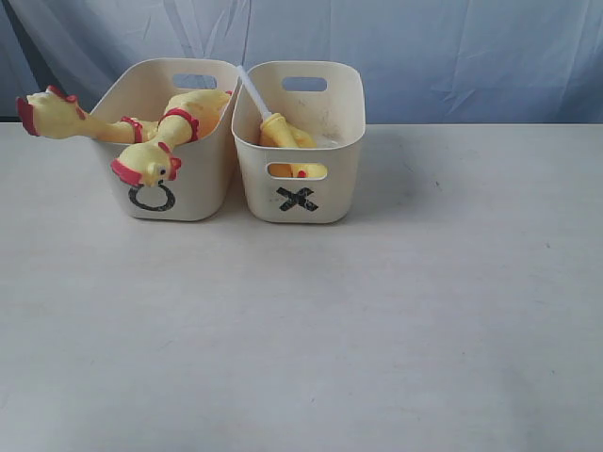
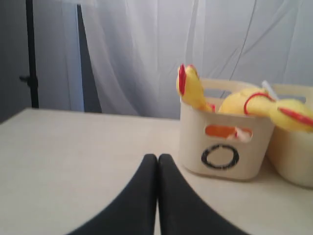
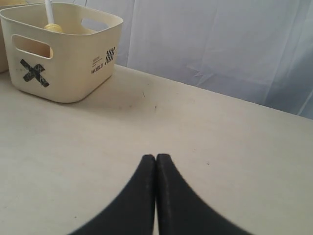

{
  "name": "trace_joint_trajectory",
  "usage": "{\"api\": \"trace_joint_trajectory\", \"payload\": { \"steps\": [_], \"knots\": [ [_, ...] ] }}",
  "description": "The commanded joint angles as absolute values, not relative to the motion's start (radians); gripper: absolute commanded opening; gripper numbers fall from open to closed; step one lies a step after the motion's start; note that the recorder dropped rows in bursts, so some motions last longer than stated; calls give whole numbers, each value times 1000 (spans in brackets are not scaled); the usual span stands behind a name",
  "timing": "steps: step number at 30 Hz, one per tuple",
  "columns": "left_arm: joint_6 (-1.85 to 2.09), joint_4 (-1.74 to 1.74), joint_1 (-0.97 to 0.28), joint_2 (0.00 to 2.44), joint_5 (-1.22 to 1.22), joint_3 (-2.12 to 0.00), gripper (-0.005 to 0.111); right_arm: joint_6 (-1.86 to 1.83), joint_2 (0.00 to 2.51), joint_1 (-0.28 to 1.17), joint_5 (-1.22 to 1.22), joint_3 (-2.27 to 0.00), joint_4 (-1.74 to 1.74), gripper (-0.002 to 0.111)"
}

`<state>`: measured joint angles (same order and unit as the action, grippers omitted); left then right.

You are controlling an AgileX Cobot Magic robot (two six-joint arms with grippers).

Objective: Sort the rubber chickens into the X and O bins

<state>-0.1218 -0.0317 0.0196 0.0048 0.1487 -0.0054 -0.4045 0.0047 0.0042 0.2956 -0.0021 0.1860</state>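
Exterior view: a pale cream worktop (image 1: 377, 330), matte and faintly speckled, fills most of the scene, with a creased bluish-white cloth backdrop (image 1: 452, 56) hanging behind its far edge. In the left wrist view a dark pole (image 2: 30, 54) stands beside that drapery. Two cream tubs with rounded corners and slot handles stand just beside each other toward 11 o'clock from the worktop's middle. The O bin (image 1: 203, 188), marked with a black ring, sits at 9 o'clock of the X bin (image 1: 334, 193), marked with a black cross. The O bin holds yellow rubber chickens with red combs and neck bands. One long-necked chicken (image 1: 57, 115) stretches over the rim toward 9 o'clock, its head well outside the tub. A second chicken (image 1: 146, 165) droops its head over the front wall just above the ring. In the X bin lies a small chicken (image 1: 283, 134), with yellow showing through the front slot. The left tool (image 2: 157, 164) and right tool (image 3: 155, 164) each show black fingers pressed together, holding nothing, over the worktop.
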Motion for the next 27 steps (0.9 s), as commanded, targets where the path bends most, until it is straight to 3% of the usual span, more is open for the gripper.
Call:
{"api": "trace_joint_trajectory", "payload": {
  "steps": [1,27],
  "knots": [
    [-120,-13,19,0,243,0,0,-406,0,-1,292,0,181,-1],
    [-120,-28,19,0,228,0,0,-398,0,0,305,0,211,-1]
  ]
}}
